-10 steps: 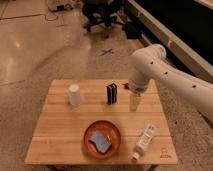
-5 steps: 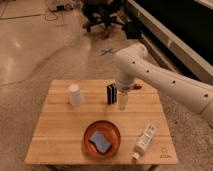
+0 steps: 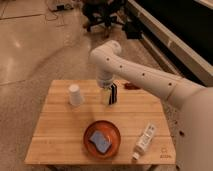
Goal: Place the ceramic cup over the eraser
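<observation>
The ceramic cup [image 3: 75, 95] is a small white tapered cup standing upside down on the left part of the wooden table [image 3: 60, 135]. The eraser [image 3: 114, 94], a black upright block with a white stripe, stands near the table's middle back. My gripper [image 3: 106, 96] hangs down from the white arm [image 3: 145, 77] just left of the eraser, close beside it and partly in front of it. It is open and holds nothing. The cup stands well to the gripper's left, apart from it.
An orange bowl [image 3: 114, 131] holding a blue sponge-like piece [image 3: 101, 141] sits at the table's front middle. A white bottle [image 3: 144, 140] lies at the front right. A small reddish thing [image 3: 132, 86] lies at the back edge. An office chair stands on the floor behind.
The arm has swung left: the gripper moved from right of the eraser to its left side, nearer the cup. The cup, eraser, bowl and bottle have not moved.
</observation>
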Controlling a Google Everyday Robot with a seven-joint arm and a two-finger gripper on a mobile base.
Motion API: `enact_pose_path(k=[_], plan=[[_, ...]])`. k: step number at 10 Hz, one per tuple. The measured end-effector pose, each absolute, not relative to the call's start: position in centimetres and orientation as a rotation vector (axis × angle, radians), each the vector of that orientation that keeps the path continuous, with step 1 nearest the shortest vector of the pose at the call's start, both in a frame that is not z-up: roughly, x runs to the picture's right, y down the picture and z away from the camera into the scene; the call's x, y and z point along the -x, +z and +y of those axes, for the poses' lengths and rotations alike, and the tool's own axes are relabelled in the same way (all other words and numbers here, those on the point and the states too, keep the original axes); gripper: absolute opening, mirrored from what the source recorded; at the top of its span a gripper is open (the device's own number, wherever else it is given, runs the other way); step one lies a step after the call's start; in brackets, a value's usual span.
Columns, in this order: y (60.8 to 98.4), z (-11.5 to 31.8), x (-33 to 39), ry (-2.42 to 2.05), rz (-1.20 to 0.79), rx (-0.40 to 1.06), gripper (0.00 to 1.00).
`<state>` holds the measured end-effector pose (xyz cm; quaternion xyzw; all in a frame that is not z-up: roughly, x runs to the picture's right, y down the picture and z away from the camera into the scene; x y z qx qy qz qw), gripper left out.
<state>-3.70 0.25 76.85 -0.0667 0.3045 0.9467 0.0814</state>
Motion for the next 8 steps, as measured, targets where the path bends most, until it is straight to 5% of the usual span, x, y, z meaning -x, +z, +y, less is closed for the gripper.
enact_pose_path(k=[8], plan=[[81.8, -3.2, 11.7, 2.748, 0.843, 0.253, 0.8]])
